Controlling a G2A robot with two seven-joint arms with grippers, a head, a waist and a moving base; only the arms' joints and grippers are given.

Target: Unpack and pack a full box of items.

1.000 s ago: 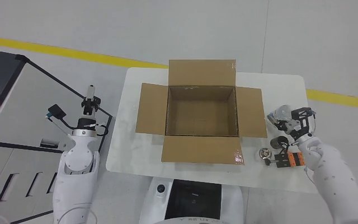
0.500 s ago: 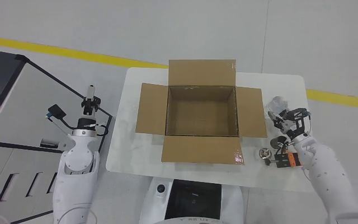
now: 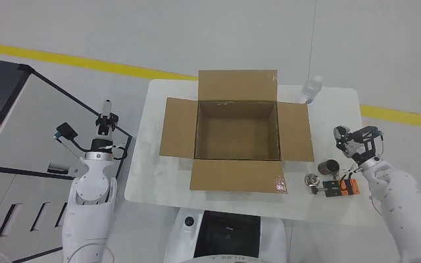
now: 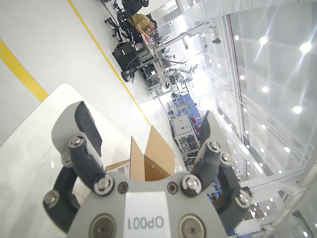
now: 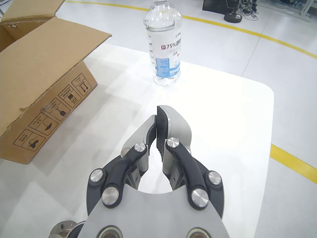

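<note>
An open cardboard box (image 3: 237,129) sits mid-table with all flaps spread; its inside looks bare. A clear water bottle (image 3: 310,87) with a white cap stands upright near the table's far right corner, beside the box's right flap, and in the right wrist view the bottle (image 5: 164,38) is well ahead of the fingertips. My right gripper (image 3: 340,133) (image 5: 157,118) hovers over the table's right side, shut on nothing. My left gripper (image 3: 106,105) (image 4: 146,125) is off the table's left edge, pointing up, open and holding nothing.
Near the right front of the white table (image 3: 329,105) lie a small metal cylinder (image 3: 329,167), a round metal piece (image 3: 311,179) and an orange-and-black part (image 3: 343,189). A black frame (image 3: 39,85) stands left of the table. The box's side (image 5: 37,80) is well to the left of my right gripper.
The bottle was at my right gripper a second ago; it now stands farther back, free of it. The right gripper has drawn back to the right. The left arm is still.
</note>
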